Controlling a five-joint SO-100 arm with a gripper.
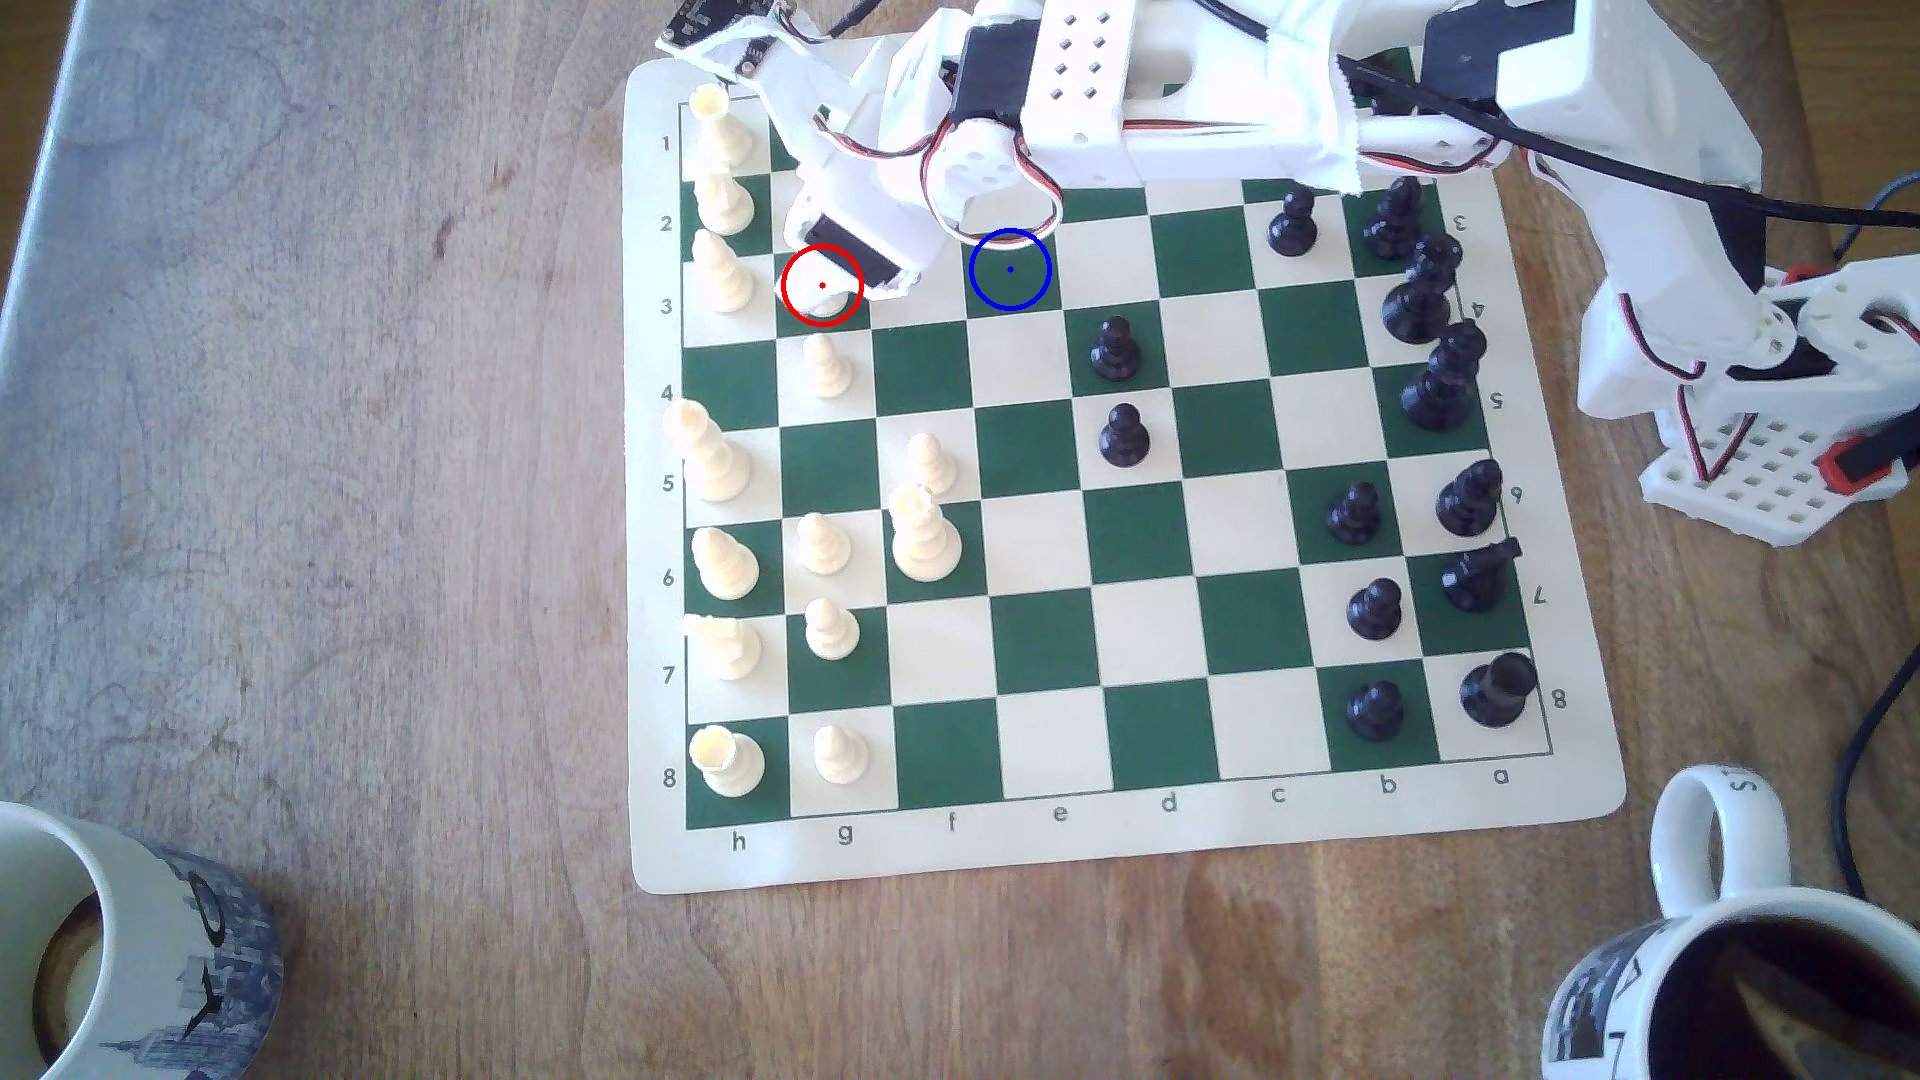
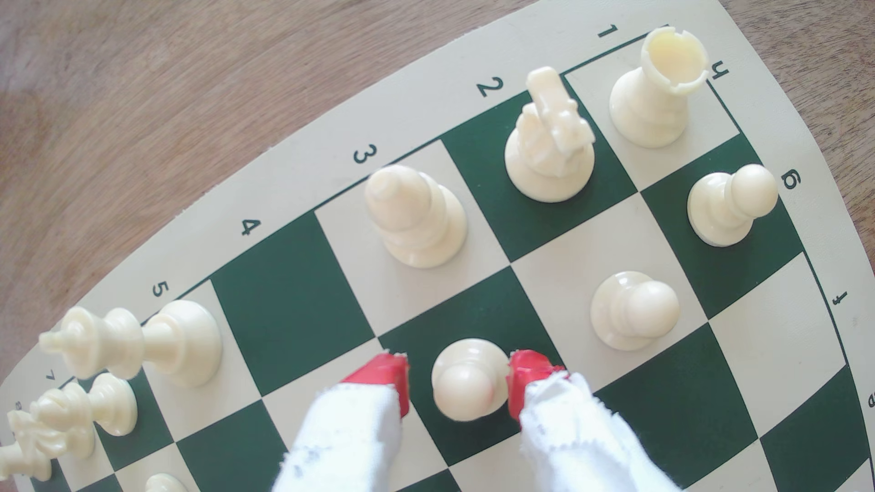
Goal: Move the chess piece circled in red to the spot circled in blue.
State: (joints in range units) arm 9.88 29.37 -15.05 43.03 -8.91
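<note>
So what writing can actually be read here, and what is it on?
"1" to "8": mat border, by the cream pieces.
"h g f e d c b a": mat's near border.
"3" to "8": border beside the black pieces.
Letters on the mug handle: unreadable.
Mug print: a drawing, no words.

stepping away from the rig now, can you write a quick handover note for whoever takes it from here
Pincer: open, red tips on either side of the pawn; a gap shows at one tip, the other looks very close or touching. Not gripped.
Pawn: upright on its green square, ringed in red in the exterior view, the pincer directly over it.
Blue spot: free green square, same row, two squares toward the exterior view's right.
Done: approach and straddle.
Left: close, lift, carry to the blue spot, set down, release.
</note>
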